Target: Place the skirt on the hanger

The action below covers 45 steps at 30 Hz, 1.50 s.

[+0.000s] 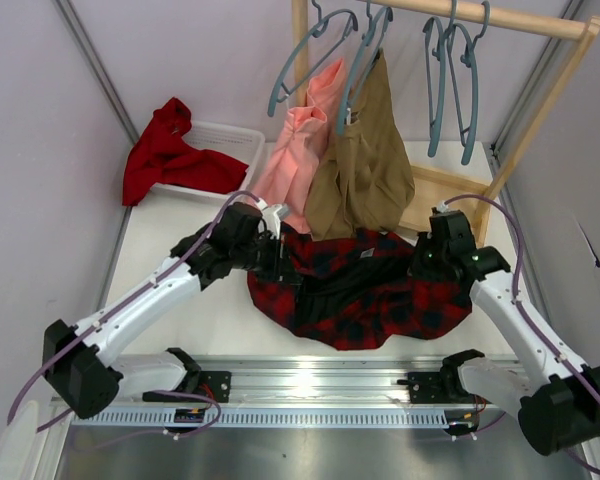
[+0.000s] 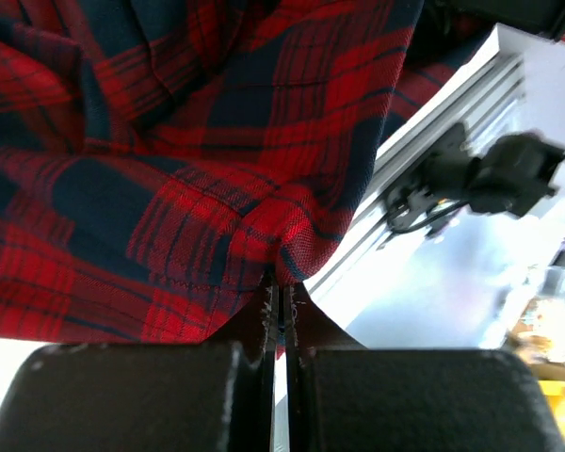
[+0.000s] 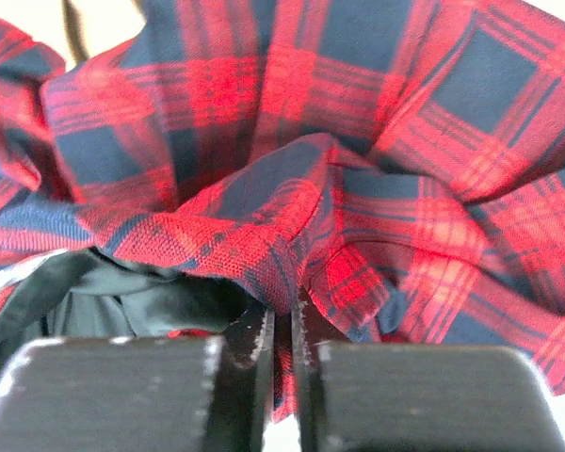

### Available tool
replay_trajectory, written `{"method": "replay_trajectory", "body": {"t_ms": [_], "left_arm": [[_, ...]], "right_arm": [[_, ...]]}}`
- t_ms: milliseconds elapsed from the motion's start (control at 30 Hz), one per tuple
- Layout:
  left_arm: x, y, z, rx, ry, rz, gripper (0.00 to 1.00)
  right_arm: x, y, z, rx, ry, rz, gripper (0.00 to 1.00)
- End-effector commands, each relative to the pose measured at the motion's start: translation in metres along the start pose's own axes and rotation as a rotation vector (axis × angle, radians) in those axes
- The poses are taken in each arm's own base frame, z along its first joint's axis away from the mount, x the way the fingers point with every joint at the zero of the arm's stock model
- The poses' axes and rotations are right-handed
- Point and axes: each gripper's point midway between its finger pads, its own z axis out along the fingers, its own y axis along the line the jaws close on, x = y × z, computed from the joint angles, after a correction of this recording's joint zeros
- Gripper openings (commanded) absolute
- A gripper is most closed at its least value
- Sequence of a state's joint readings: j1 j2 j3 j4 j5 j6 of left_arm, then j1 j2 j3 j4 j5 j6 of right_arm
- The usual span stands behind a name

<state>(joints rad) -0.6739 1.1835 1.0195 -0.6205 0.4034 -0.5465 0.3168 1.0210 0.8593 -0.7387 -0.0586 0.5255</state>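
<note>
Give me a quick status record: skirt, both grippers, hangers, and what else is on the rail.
skirt: spread low in front of the rail, held at its left and right ends, dark lining showing, not on a hanger
left gripper: shut on the skirt's edge
right gripper: shut on a fold of the skirt
empty hangers: two at the rail's right end
hung on the rail: pink garment, tan garment
basket: red cloth draped over it
</note>
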Motion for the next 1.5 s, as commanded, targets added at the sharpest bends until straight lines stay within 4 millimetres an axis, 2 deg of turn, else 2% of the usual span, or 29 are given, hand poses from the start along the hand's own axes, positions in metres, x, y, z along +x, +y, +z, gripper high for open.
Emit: {"method": "replay_trajectory", "body": {"t_ms": [0, 67, 100, 167, 300, 333, 467, 567, 600, 633, 700, 733, 800, 833, 867, 933, 967, 1033, 1100, 1133, 1167, 1200, 1267, 1333, 1467], "left_arm": [[-0.024, -0.021, 0.006, 0.165, -0.054, -0.056, 0.0], [-0.034, -0.02, 0.006, 0.177, -0.079, -0.084, 0.0], [-0.035, -0.017, 0.009, 0.173, -0.079, -0.1, 0.0], [-0.041, -0.006, 0.011, 0.156, -0.097, -0.149, 0.0], [-0.042, 0.014, 0.016, 0.12, -0.118, -0.224, 0.0], [-0.039, 0.022, 0.018, 0.101, -0.117, -0.242, 0.0], [-0.039, 0.028, 0.02, 0.08, -0.112, -0.222, 0.0], [-0.038, 0.032, 0.02, 0.058, -0.109, -0.201, 0.0], [-0.038, 0.032, 0.02, 0.058, -0.108, -0.194, 0.0], [-0.038, 0.032, 0.019, 0.055, -0.11, -0.184, 0.0], [-0.038, 0.033, 0.018, 0.051, -0.111, -0.174, 0.0], [-0.038, 0.034, 0.018, 0.046, -0.113, -0.165, 0.0], [-0.038, 0.036, 0.016, 0.037, -0.121, -0.155, 0.0], [-0.038, 0.035, 0.016, 0.035, -0.122, -0.145, 0.0], [-0.038, 0.036, 0.015, 0.035, -0.123, -0.141, 0.0], [-0.037, 0.036, 0.016, 0.034, -0.116, -0.126, 0.0], [-0.038, 0.036, 0.015, 0.035, -0.117, -0.121, 0.0], [-0.038, 0.035, 0.014, 0.04, -0.118, -0.11, 0.0], [-0.039, 0.034, 0.014, 0.043, -0.121, -0.1, 0.0], [-0.04, 0.032, 0.013, 0.045, -0.126, -0.094, 0.0], [-0.04, 0.034, 0.012, 0.04, -0.128, -0.093, 0.0], [-0.04, 0.033, 0.011, 0.039, -0.128, -0.087, 0.0], [-0.04, 0.034, 0.01, 0.036, -0.135, -0.082, 0.0], [-0.039, 0.034, 0.008, 0.033, -0.135, -0.077, 0.0], [-0.038, 0.034, 0.006, 0.028, -0.141, -0.073, 0.0]], "right_arm": [[-0.014, 0.013, 0.004, -0.098, -0.023, -0.05, 0.12], [-0.02, 0.019, -0.001, -0.122, -0.038, -0.066, 0.25], [-0.02, 0.022, -0.005, -0.129, -0.032, -0.076, 0.43], [-0.02, 0.033, -0.023, -0.162, 0.002, -0.097, 0.68], [-0.016, 0.062, -0.067, -0.23, -0.023, -0.207, 0.84], [-0.011, 0.072, -0.077, -0.257, -0.033, -0.243, 0.85], [-0.012, 0.105, -0.122, -0.41, -0.129, -0.277, 0.88], [-0.02, 0.129, -0.153, -0.512, -0.204, -0.291, 0.88], [-0.023, 0.133, -0.157, -0.52, -0.219, -0.294, 0.88], [-0.036, 0.137, -0.17, -0.518, -0.271, -0.286, 0.88], [-0.045, 0.141, -0.179, -0.497, -0.298, -0.286, 0.87], [-0.065, 0.143, -0.189, -0.458, -0.362, -0.269, 0.87], [-0.081, 0.14, -0.196, -0.394, -0.407, -0.267, 0.87], [-0.094, 0.134, -0.19, -0.304, -0.434, -0.261, 0.87], [-0.115, 0.137, -0.211, -0.293, -0.506, -0.238, 0.88], [-0.141, 0.131, -0.22, -0.194, -0.585, -0.244, 0.89], [-0.159, 0.14, -0.229, -0.177, -0.629, -0.235, 0.9], [-0.18, 0.143, -0.234, -0.128, -0.684, -0.283, 0.92], [-0.204, 0.149, -0.23, -0.074, -0.712, -0.284, 0.94], [-0.217, 0.137, -0.225, -0.015, -0.706, -0.276, 0.94], [-0.235, 0.138, -0.221, 0.005, -0.713, -0.255, 0.94], [-0.245, 0.132, -0.219, 0.021, -0.71, -0.241, 0.93], [-0.261, 0.124, -0.215, 0.038, -0.713, -0.232, 0.93], [-0.275, 0.125, -0.219, 0.051, -0.764, -0.229, 0.93], [-0.295, 0.114, -0.219, 0.1, -0.81, -0.226, 0.92]]}}
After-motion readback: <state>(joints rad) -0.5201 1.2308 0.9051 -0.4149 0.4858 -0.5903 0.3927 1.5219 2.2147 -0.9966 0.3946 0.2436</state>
